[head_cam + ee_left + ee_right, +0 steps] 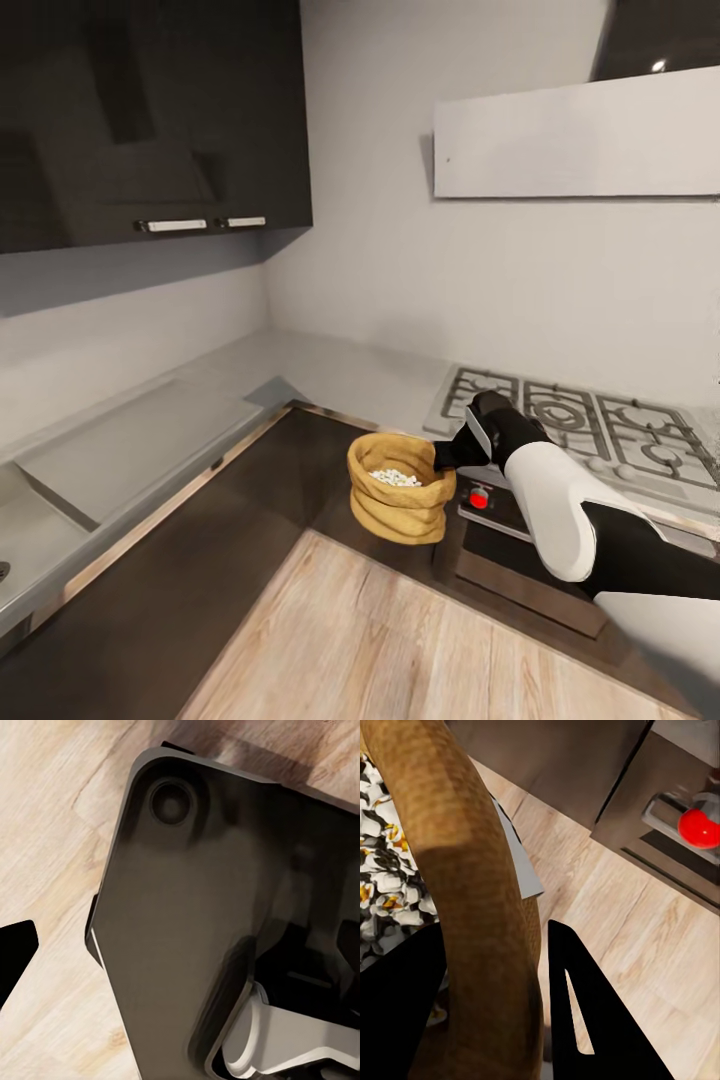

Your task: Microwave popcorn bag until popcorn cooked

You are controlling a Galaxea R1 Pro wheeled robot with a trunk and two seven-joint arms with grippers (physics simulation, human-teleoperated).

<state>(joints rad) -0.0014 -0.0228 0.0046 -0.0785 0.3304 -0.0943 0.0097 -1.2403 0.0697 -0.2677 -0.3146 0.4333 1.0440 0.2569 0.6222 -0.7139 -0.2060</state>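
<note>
While the right gripper (491,1020) clamped the bag's (400,490) rolled rim, the bag hung above the floor (400,640) beside the oven (520,560), popcorn (396,478) inside; the left gripper's state I cannot tell.

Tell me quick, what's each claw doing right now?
Left gripper: cannot be told.
Right gripper: closed on the rolled rim of the popcorn bag, holding it in the air.
</note>
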